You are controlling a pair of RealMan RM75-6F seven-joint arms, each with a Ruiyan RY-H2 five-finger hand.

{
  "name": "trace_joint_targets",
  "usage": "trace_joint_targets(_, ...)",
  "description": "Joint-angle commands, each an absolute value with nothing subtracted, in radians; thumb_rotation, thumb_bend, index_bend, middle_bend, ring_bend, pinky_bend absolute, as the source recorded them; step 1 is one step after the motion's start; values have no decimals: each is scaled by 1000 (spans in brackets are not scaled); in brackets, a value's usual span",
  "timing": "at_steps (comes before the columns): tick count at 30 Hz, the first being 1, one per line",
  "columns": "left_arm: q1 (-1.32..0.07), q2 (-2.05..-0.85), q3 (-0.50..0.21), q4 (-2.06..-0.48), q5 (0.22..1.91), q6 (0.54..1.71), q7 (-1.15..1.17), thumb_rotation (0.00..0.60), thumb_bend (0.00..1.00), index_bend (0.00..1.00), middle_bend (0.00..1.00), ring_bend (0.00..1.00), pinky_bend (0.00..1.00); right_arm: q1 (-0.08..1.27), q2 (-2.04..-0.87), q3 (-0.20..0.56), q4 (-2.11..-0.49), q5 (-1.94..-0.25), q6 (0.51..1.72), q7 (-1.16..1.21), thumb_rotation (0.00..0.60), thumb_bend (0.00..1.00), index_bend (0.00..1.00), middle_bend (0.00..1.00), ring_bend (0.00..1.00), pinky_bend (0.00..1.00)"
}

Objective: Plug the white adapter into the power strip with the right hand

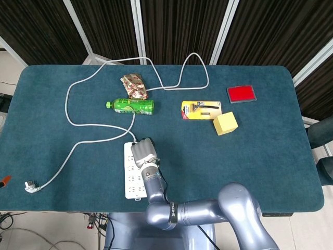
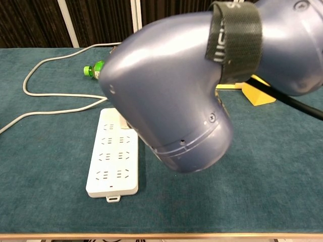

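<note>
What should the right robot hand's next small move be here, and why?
Probably a slow, straight press downward. In the head view the right robot hand sits over the far end of the power strip, but the white adapter itself is hidden beneath it, and the arm blocks the chest view, so seating cannot be confirmed.

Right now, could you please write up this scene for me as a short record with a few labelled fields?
surface: teal table
power strip: white, lying flat near the front edge, its cable looping across the table to a loose plug
right hand: over the strip's far end; fingers hidden
white adapter: not visible
left hand: not in view
other items: green bottle, yellow block, red pad
</note>
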State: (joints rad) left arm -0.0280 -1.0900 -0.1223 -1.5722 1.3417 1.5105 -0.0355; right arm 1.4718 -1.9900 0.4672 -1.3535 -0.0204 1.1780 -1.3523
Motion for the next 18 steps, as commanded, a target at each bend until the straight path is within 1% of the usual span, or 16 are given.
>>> trace_joint_targets(1,-28,-1090,-122,-1572,1341,1510,-35,600,84,215,0,0,0,1473,-1984,473,-1361,-9,1181,-1361,600,421,197,276,238,353)
trace_joint_targets(8,-29,-1091,-123,-1571,1340,1510,-32,600,84,215,0,0,0,1469,-1953,476,-1405,31,1199,-1398,600,421,158,230,189,333)
trace_joint_targets(10,-28,-1091,-123,-1572,1340,1510,-33,600,84,215,0,0,0,1459,-1929,485,-1441,37,1212,-1394,600,421,151,223,182,324)
trace_joint_targets(13,-27,-1090,-123,-1573,1341,1511,-35,600,84,214,0,0,0,1422,-1857,503,-1557,23,1234,-1362,600,421,145,217,179,322)
trace_joint_targets(18,-25,-1088,-123,-1576,1342,1514,-38,600,84,215,0,0,0,1373,-1750,510,-1713,19,1250,-1327,600,421,144,213,178,321)
